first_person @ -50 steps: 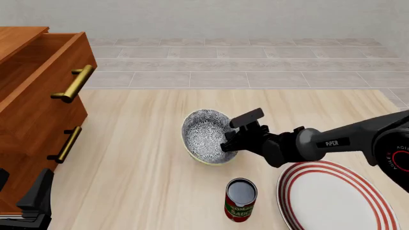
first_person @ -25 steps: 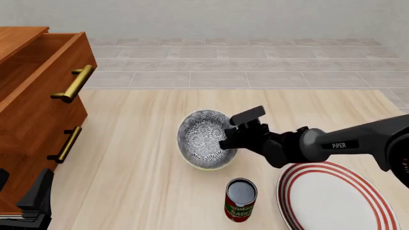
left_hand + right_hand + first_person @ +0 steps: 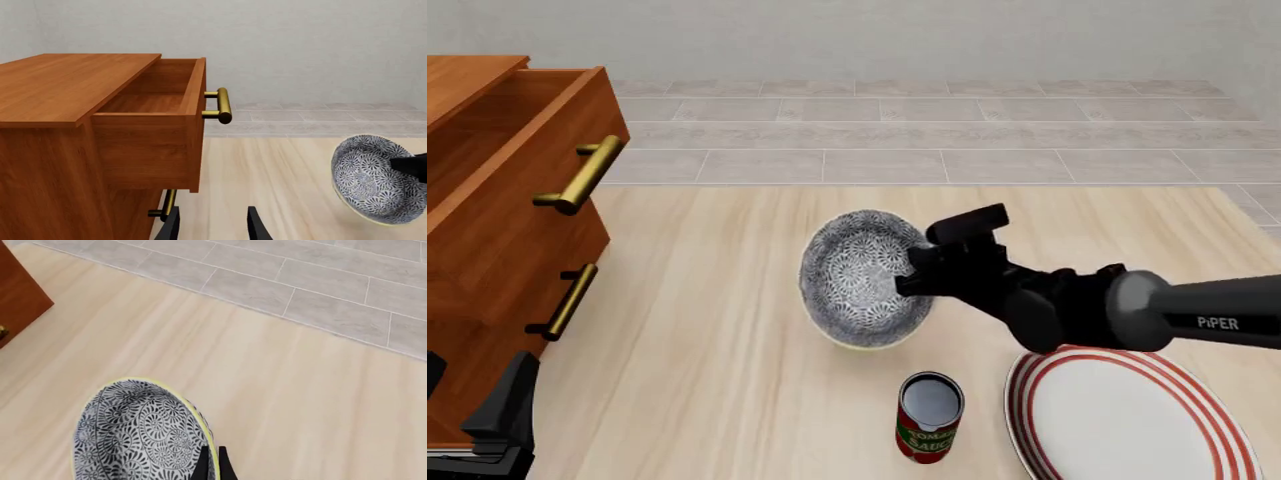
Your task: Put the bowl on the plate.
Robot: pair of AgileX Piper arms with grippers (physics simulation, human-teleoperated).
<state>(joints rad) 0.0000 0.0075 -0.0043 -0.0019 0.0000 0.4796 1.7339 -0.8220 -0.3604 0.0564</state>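
The right gripper (image 3: 910, 272) pinches the tilted bowl (image 3: 857, 278) by its rim, well apart from the plate (image 3: 1121, 415).

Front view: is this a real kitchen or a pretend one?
Probably a pretend, computer-made room set up like a kitchen or dining spot: a wooden table with a plate, a patterned bowl, a can, beside a wooden drawer cabinet.
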